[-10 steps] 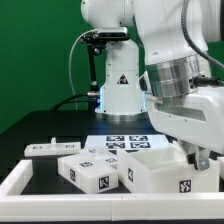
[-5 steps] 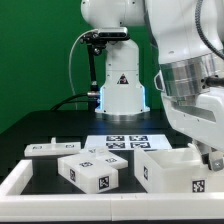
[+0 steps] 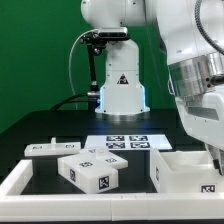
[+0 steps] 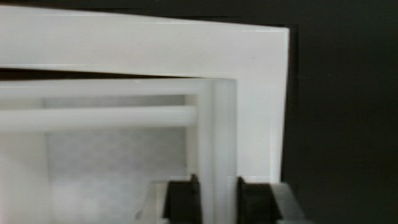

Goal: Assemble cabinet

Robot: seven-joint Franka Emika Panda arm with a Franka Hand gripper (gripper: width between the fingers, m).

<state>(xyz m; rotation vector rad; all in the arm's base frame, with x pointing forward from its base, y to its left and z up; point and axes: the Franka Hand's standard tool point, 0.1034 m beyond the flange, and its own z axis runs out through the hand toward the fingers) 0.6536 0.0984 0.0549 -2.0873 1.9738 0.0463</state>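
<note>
White wall, wrist view: the gripper (image 4: pixel 219 202) is closed narrowly on a thin upright wall (image 4: pixel 221 130) of the cabinet body (image 4: pixel 125 60), one finger on each side.
Handling, wrist view: the hold is on a single wall, so I judge slow, level moves best, lest the box twist about the fingers.
Place, exterior view: the cabinet body (image 3: pixel 188 172) sits low at the exterior view's right, on or just above the bench (image 3: pixel 40 125), inside the white raised rim (image 3: pixel 18 178).
Loose pieces, exterior view: a tagged block (image 3: pixel 90 172) and a flat tagged strip (image 3: pixel 50 148) lie apart from it; steer clear of them.
Writing, exterior view: only square black-and-white tags, on the parts and the marker board (image 3: pixel 125 143), plus a triangle warning sticker (image 3: pixel 119 82) on the robot base (image 3: pixel 120 100). No words can be read.
</note>
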